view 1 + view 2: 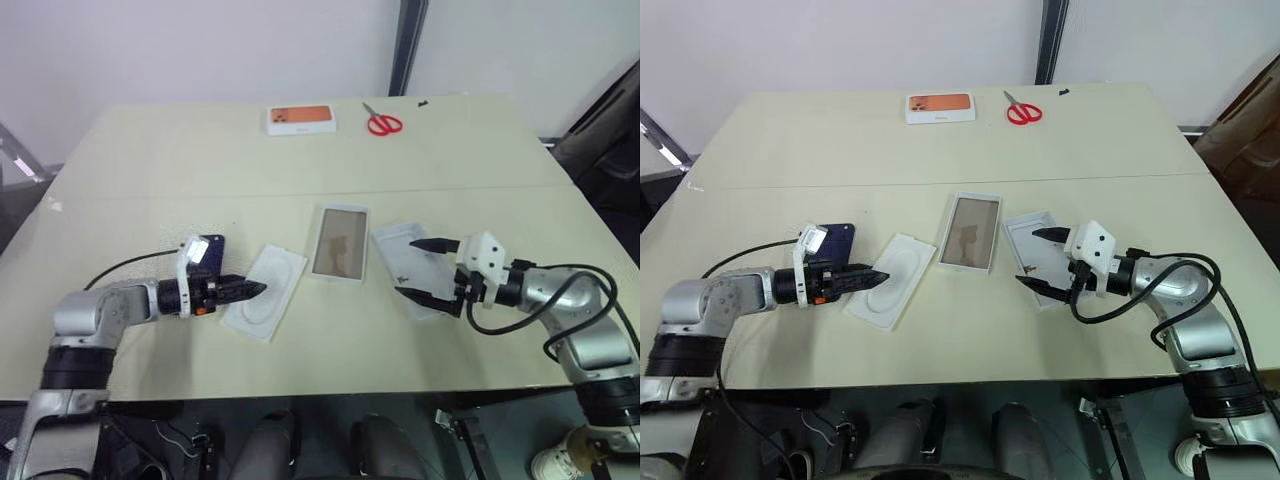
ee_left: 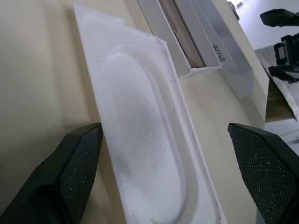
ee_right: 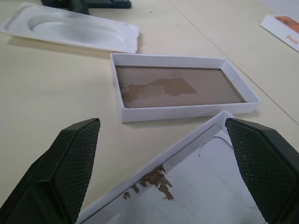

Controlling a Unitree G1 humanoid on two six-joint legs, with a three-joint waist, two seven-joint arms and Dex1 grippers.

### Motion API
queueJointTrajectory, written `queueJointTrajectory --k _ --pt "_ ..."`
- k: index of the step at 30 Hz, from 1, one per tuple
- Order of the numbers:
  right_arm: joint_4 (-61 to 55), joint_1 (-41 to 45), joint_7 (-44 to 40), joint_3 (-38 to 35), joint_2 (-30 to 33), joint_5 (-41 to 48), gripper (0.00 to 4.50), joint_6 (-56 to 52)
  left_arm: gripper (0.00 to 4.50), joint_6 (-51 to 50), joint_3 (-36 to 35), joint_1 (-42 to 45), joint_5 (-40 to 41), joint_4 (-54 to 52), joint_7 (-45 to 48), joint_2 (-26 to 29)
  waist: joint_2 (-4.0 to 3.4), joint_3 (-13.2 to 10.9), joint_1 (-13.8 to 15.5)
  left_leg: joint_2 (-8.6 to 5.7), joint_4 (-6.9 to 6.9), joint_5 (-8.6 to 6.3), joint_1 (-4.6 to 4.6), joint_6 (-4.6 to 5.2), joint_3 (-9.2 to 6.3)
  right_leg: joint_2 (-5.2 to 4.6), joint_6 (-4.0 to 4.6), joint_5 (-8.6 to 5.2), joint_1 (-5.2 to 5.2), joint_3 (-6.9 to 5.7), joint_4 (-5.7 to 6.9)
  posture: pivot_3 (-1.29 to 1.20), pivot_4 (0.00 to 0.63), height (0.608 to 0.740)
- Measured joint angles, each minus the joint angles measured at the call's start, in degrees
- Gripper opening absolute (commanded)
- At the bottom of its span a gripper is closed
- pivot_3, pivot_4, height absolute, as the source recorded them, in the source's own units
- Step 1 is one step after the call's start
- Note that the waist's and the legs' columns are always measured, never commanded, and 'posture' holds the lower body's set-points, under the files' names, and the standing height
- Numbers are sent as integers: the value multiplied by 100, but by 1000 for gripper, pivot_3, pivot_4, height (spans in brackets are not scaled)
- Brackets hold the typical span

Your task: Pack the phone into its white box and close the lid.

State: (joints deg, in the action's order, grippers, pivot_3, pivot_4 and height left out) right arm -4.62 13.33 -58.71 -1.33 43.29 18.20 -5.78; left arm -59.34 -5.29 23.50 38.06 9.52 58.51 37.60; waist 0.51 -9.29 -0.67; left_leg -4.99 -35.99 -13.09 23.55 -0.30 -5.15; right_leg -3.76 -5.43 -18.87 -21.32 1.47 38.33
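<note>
The dark navy phone (image 1: 211, 249) lies on the table at the left, partly hidden behind my left wrist. My left gripper (image 1: 255, 288) is open, its tips over the near edge of the white moulded insert (image 1: 268, 292); nothing is held. The white box (image 1: 340, 243) with its brownish floor sits open and empty at the centre. To its right the lid (image 1: 398, 250) lies inside up. My right gripper (image 1: 425, 270) hovers open over the lid's near end, one finger (image 1: 432, 243) above it and the other at its front edge.
An orange-printed white box (image 1: 300, 119) and red scissors (image 1: 383, 123) lie at the far edge of the table. A black cable (image 1: 125, 266) trails from my left arm across the table. Another cable loops by my right arm (image 1: 560, 290).
</note>
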Motion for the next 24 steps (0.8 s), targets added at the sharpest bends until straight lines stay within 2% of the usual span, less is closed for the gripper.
queueJointTrajectory --k 2,5,12,19,24 --pt "-16 -7 37 0 1 -3 4500 0 4473 -2 38 46 -8 51 1 -8 0 0 12 0 0 0 0 0 -1 0 0 0 0 -1 0 0 150 734" --pt "-47 -48 83 -1 4 -4 4500 3 3614 -20 88 107 -45 98 -18 -8 1 0 15 -1 -2 0 0 0 0 -1 0 0 1 0 -1 0 150 734" --pt "-92 -94 179 -1 5 -23 4500 3 29 -250 223 89 -112 159 -110 -39 1 0 4 0 0 0 0 0 0 -1 0 0 -1 1 0 0 150 734" --pt "-92 -56 220 0 2 -99 4500 30 29 -475 62 96 23 143 -252 -60 -6 4 4 0 0 0 0 0 0 -1 0 0 0 1 0 0 150 734" --pt "-175 88 277 131 -233 -116 4500 -21 29 -848 -527 146 297 335 -616 -268 -5 4 -13 1 2 0 0 -1 -1 1 0 0 -4 1 3 0 150 734"
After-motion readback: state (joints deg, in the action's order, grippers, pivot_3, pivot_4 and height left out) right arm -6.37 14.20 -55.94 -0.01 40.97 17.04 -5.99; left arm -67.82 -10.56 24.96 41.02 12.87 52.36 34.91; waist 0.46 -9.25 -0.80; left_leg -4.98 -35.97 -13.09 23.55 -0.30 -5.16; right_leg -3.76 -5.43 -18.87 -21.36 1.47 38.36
